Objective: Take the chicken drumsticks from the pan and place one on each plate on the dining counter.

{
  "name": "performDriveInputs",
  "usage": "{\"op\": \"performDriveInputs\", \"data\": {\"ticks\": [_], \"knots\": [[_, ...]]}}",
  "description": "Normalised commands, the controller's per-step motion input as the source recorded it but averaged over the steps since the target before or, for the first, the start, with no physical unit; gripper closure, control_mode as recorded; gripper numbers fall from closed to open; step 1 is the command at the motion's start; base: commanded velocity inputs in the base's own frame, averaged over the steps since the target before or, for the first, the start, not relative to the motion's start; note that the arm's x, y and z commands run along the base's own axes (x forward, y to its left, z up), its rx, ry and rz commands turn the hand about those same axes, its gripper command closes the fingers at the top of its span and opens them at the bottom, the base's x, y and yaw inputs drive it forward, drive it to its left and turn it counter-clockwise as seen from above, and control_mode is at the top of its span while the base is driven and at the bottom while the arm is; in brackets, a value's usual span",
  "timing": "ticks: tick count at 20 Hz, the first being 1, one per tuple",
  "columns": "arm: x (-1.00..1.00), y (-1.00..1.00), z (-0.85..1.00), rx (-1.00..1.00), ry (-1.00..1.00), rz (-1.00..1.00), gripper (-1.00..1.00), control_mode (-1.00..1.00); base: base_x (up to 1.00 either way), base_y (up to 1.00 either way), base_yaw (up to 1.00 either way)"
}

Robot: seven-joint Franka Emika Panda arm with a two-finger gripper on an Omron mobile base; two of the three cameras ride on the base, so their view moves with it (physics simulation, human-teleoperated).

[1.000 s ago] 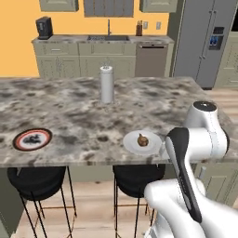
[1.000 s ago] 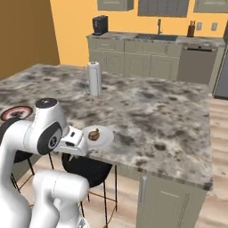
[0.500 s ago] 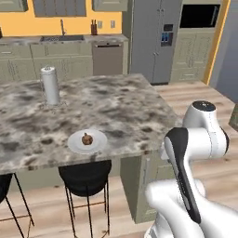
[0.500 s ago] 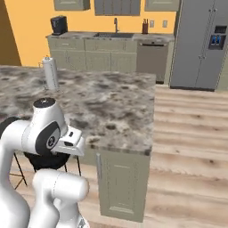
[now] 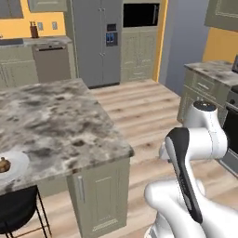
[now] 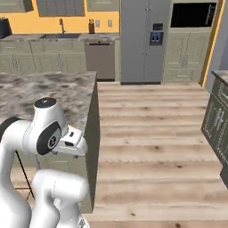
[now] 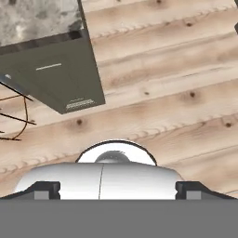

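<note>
The dining counter (image 5: 56, 121) fills the left of the left base view. A white plate (image 5: 19, 160) lies at its near left edge with a chicken drumstick (image 5: 3, 164) on it. The pan is out of view. My arm is folded close to the base, off the counter's right end. In the hand view my gripper (image 7: 117, 191) points down at the wooden floor, beside the counter's corner (image 7: 39, 21). Its fingertips (image 7: 46, 190) stand wide apart and open, holding nothing.
A black stool (image 5: 16, 214) stands under the counter's near side. A narrower marble counter with drawers (image 5: 204, 81) is on the right, and a tall grey fridge (image 5: 95, 42) at the back. Wooden floor (image 6: 151, 133) lies between the island and those units.
The whole picture has shifted left, so the base has turned right. The plate with the drumstick now sits at the left edge, and the dark-rimmed plate and paper roll have left view. The arm's pose is unchanged.
</note>
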Motion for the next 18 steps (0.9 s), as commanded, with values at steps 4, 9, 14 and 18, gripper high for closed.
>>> {"op": "performDriveInputs", "data": {"ticks": [4,9,14,18], "knots": [[0.0,0.0,0.0,0.0,0.0,0.0,-1.0,1.0,0.0,-0.79,-0.49],[0.0,0.0,0.0,0.0,0.0,0.0,-1.0,1.0,0.05,-0.6,-0.6],[0.0,0.0,0.0,0.0,0.0,0.0,-1.0,1.0,0.34,-0.19,-0.68],[0.0,0.0,0.0,0.0,0.0,0.0,-1.0,1.0,0.7,0.11,-0.57]]}}
